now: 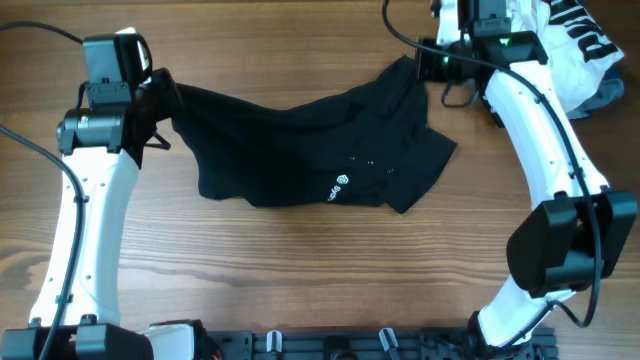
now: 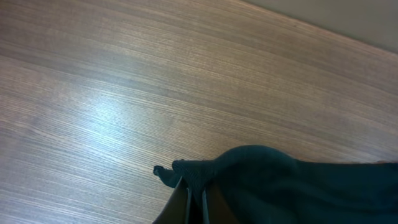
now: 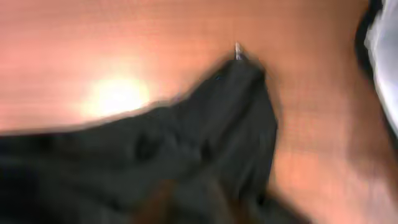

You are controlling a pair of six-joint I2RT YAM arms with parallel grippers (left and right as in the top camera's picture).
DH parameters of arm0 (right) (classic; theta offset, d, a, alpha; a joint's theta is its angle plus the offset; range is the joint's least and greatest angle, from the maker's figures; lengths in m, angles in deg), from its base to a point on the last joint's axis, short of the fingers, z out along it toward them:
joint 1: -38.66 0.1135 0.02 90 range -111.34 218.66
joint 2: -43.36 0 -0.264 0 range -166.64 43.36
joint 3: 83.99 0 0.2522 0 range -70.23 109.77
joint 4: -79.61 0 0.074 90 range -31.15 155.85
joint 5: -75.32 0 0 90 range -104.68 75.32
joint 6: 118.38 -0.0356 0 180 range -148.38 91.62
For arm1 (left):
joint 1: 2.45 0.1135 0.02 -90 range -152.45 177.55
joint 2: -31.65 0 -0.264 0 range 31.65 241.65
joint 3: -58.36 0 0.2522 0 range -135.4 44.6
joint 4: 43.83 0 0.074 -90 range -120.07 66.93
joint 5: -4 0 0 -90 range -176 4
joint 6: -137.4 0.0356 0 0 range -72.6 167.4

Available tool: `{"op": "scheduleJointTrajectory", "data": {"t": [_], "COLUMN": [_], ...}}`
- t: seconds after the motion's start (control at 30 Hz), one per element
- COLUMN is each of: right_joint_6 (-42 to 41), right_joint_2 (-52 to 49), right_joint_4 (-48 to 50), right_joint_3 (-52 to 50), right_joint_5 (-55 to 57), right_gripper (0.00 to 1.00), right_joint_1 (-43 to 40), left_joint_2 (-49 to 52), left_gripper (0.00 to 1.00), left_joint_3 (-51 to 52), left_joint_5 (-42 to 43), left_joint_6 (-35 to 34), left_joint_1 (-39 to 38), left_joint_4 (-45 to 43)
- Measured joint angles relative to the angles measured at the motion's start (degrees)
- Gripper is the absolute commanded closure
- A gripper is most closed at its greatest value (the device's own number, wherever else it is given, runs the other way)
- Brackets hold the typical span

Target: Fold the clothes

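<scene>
Desk: What fills the frame from above?

Photographer: A wood-grain surface [image 1: 300, 280], with a black garment [image 1: 300, 140] spread loosely across its middle. The cloth is rumpled, with one flap lying over on the right side.

Desk: And the machines?

Photographer: The left arm [image 1: 90, 220] stands at the garment's left end, and the right arm [image 1: 545, 130] curves up to its upper right corner. Behind the right arm, at the far right edge, lies a heap of clothes [image 1: 575, 45], white with black lettering and a bit of light blue, apart from the black garment.

Desk: The grips?

Photographer: The left pincer [image 1: 158, 95] is pressed together on the garment's left corner; its wrist view shows a bunch of dark cloth caught between the fingers. The right pincer [image 1: 428, 62] hovers well above the peaked upper right corner, not touching it. Its wrist view is blurred, so I cannot tell whether it is spread or shut.

Desk: Any marking?

Photographer: A small white round logo [image 1: 341, 186] near the garment's lower edge, right of centre.
</scene>
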Motion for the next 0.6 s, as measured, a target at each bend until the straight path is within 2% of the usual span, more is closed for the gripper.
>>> {"op": "scheduleJointTrajectory", "data": {"t": [0.13, 0.27, 0.4, 0.6], "right_joint_6": [-0.48, -1.05, -2.32, -5.42], "right_joint_2": [-0.13, -0.13, -0.15, -0.44], "right_joint_4": [-11.8, -17.68, -16.57, -7.74], "right_joint_3": [-0.33, -3.48, -9.84, -22.23], "right_joint_5": [-0.09, -0.7, -1.42, -4.2], "right_gripper": [0.32, 0.36, 0.41, 0.47], "right_joint_1": [0.11, 0.48, 2.49, 6.91], "left_joint_2": [0.46, 1.64, 2.95, 3.48], "left_gripper": [0.96, 0.96, 0.96, 0.96], "left_joint_3": [0.0, 0.0, 0.0, 0.0], "left_joint_5": [-0.02, 0.0, 0.0, 0.0], "left_joint_6": [0.0, 0.0, 0.0, 0.0], "left_joint_1": [0.0, 0.0, 0.0, 0.0], "left_joint_4": [0.0, 0.13, 0.15, -0.28]}}
